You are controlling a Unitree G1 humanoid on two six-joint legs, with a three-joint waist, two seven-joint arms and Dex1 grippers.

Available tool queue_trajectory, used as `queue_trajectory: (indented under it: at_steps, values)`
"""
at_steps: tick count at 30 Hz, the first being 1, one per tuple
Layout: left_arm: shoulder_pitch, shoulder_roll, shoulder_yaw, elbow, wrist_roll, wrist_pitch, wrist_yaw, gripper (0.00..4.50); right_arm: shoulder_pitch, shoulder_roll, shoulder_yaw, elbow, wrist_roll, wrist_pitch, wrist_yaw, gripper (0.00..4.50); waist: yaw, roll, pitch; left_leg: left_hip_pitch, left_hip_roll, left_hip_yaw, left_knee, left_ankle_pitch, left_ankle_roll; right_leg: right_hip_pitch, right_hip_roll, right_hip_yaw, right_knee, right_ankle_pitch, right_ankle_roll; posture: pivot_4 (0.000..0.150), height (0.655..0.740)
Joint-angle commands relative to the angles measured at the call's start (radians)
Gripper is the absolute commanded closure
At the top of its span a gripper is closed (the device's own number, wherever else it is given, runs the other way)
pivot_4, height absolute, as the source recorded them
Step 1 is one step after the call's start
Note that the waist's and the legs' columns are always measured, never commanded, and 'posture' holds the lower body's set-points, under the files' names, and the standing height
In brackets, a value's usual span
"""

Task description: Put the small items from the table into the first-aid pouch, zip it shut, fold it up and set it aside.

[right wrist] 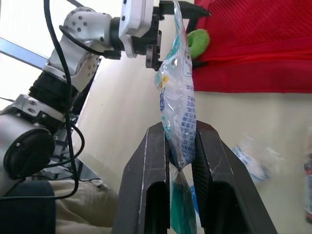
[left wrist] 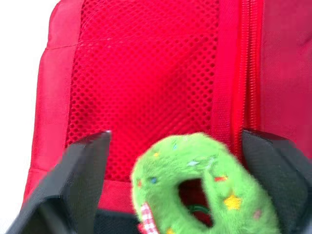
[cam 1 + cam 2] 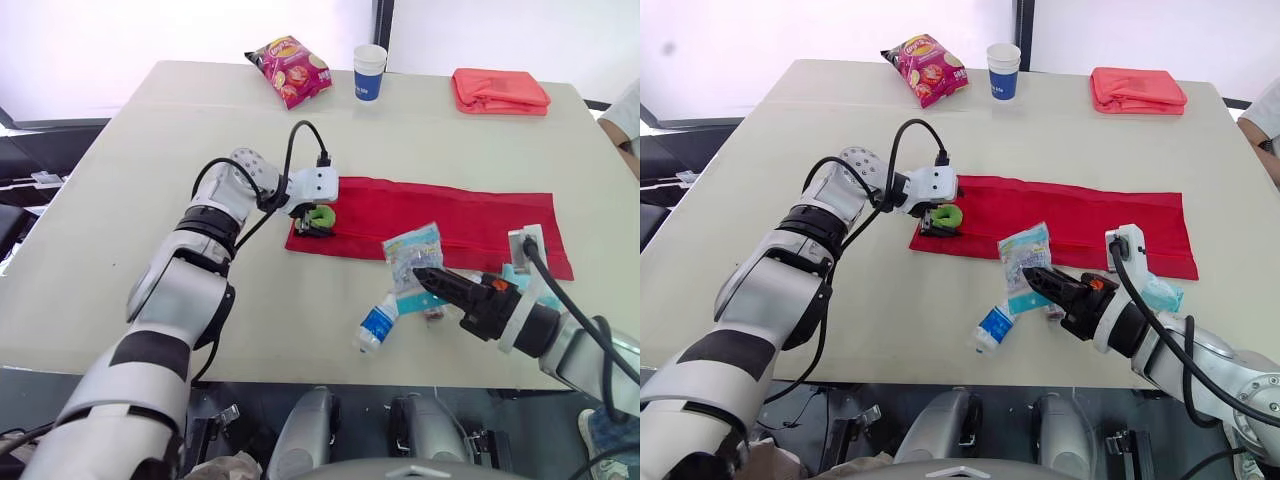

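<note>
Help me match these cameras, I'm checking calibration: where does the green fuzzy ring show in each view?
Left eye view: green fuzzy ring at the red pouch's left end, at the left gripper.
Right eye view: same place, pouch's left end.
Left wrist view: between that gripper's fingers, over red mesh.
Right wrist view: beside the clear packet, on the pouch's edge.
Shared landmark: the red pouch.

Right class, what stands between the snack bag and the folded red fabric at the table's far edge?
An upright blue paper cup, nearer the snack bag, in both eye views.
</note>
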Motion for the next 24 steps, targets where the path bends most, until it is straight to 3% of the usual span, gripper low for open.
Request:
queue_trajectory:
  at_steps: [1,2,4,5,9,18,24]
  values:
    - [0.029,-0.028,0.029,-0.056,-0.012,-0.006,-0.004,1.59,-0.019,0.011,0.016,-0.02,-0.004,-0.006,-0.007,4.4,0.0,0.0,0.0,0.0,0.0,0.0,0.0,0.0,0.0,0.0,0.0,0.0,0.0,0.0,0.0,0.15,0.7395]
    - [0.042,-0.038,0.039,-0.06,-0.019,0.009,-0.013,1.97,-0.029,0.016,0.027,-0.011,-0.012,-0.003,-0.011,4.4,0.0,0.0,0.0,0.0,0.0,0.0,0.0,0.0,0.0,0.0,0.0,0.0,0.0,0.0,0.0,0.15,0.7395]
    - [0.053,-0.052,0.069,-0.05,-0.048,0.061,-0.043,2.27,-0.059,0.026,0.054,0.007,-0.028,0.006,-0.02,4.4,-0.001,0.0,0.0,0.0,0.0,0.0,0.0,0.0,0.0,0.0,0.0,0.0,0.0,0.0,0.0,0.15,0.7395]
    - [0.053,-0.058,0.087,-0.042,-0.061,0.09,-0.058,2.86,-0.079,0.033,0.069,0.019,-0.035,0.012,-0.027,4.4,-0.002,0.0,0.0,0.0,0.0,0.0,0.001,0.0,0.0,0.0,0.0,0.0,0.0,0.0,0.0,0.15,0.7395]
    - [0.059,-0.061,0.115,-0.038,-0.069,0.126,-0.084,4.5,-0.171,0.085,0.137,0.093,-0.075,0.035,-0.056,4.4,-0.002,0.0,0.0,0.0,0.0,0.0,0.001,0.0,0.0,0.0,0.001,0.0,0.001,0.0,0.0,0.15,0.7395]
    - [0.061,-0.069,0.163,-0.114,-0.116,0.274,-0.148,4.5,-0.351,0.252,0.233,0.326,-0.182,0.116,-0.082,4.4,-0.004,0.0,-0.001,0.0,-0.001,0.001,0.001,0.0,0.0,-0.001,0.001,0.001,0.002,0.0,0.0,0.15,0.7395]
    - [0.064,-0.069,0.201,-0.26,-0.178,0.49,-0.196,4.5,-0.392,0.369,0.225,0.467,-0.226,0.164,-0.107,4.4,-0.003,0.0,-0.001,0.0,-0.001,0.001,0.001,0.0,0.0,-0.001,0.0,0.0,0.002,0.0,0.0,0.15,0.7395]
